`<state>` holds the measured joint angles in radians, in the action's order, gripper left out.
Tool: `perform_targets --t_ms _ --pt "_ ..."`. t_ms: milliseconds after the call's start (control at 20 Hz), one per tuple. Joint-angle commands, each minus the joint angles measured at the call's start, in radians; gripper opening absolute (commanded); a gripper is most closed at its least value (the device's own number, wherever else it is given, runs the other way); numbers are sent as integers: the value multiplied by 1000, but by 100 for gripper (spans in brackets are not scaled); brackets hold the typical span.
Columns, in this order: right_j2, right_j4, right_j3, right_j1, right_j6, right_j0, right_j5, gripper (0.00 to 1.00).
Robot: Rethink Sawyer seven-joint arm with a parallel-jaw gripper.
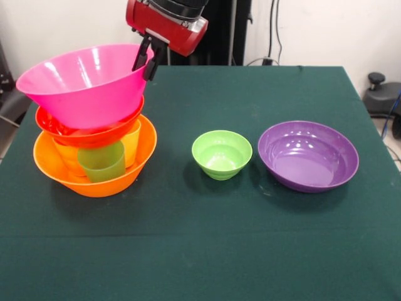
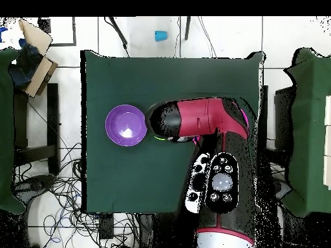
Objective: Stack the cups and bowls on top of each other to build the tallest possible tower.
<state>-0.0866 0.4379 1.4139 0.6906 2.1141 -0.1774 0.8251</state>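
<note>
Two bowls lie well apart from the jaws on the green table cloth (image 1: 188,251): a small light green plastic bowl (image 1: 222,153) and, beside it, a wide shallow purple plastic bowl (image 1: 308,155), both upright. Directly at the jaws stands the tower (image 1: 94,125): a large orange plastic bowl (image 1: 94,179) holding a green tumbler (image 1: 102,162) and a yellow-orange one (image 1: 131,143), then a red-orange shallow bowl (image 1: 81,133), then a big glossy pink bowl (image 1: 84,84), tilted. My gripper (image 1: 145,61) pinches the pink bowl's right rim between its jaws. I judge the placement step nearly complete; to do it well I would level the pink bowl before parting the jaws, then lift straight up, since a sideways drag could topple everything beneath.
</note>
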Motion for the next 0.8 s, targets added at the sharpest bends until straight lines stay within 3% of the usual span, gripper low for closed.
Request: perform_targets --t_ms 50,800 --pt "112 50 71 -24 -248 -18 101 0" --pt "111 78 49 -36 -251 -22 92 0"
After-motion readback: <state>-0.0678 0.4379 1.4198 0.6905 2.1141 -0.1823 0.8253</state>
